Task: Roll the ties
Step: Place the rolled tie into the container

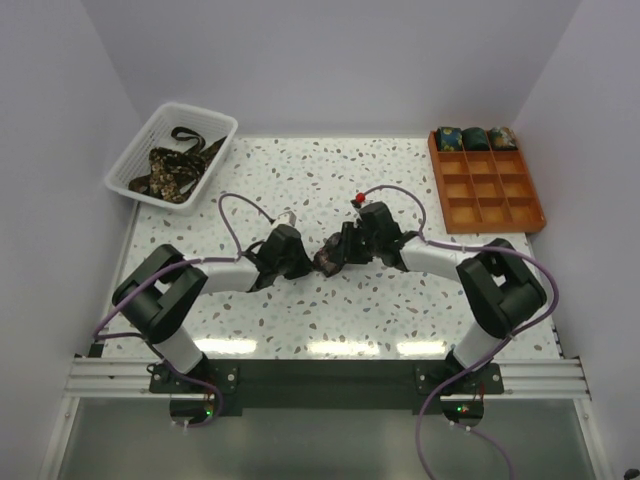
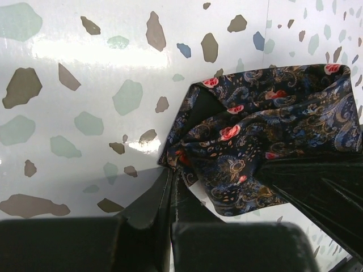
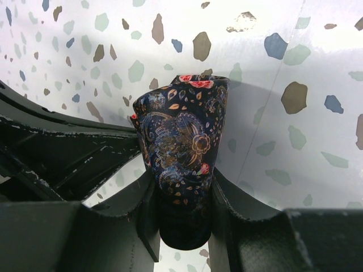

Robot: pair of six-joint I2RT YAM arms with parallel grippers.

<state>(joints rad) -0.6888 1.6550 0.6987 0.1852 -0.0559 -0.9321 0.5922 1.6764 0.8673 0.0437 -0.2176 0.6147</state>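
At the middle of the white speckled terrazzo table (image 1: pixel 300 170), two black-and-white robot arms meet over one dark navy paisley fabric necktie with red flowers (image 3: pixel 180 141), which is partly wound into a loose roll. Right gripper (image 3: pixel 182 177) pinches this roll between its two black fingers and holds it upright; whether the roll touches the table cannot be told. Left gripper (image 2: pixel 171 175) has its fingers pressed together on a fold at the tie's left edge, and the cloth bunches out to the right from that pinch. At the far left corner, a white plastic mesh basket (image 1: pixel 135 160) holds a tangle of dark unrolled ties (image 1: pixel 172 168). At the far right, an orange gridded tray (image 1: pixel 490 200) carries three small compact rolled ties (image 1: pixel 475 138), side by side in its farthest row.
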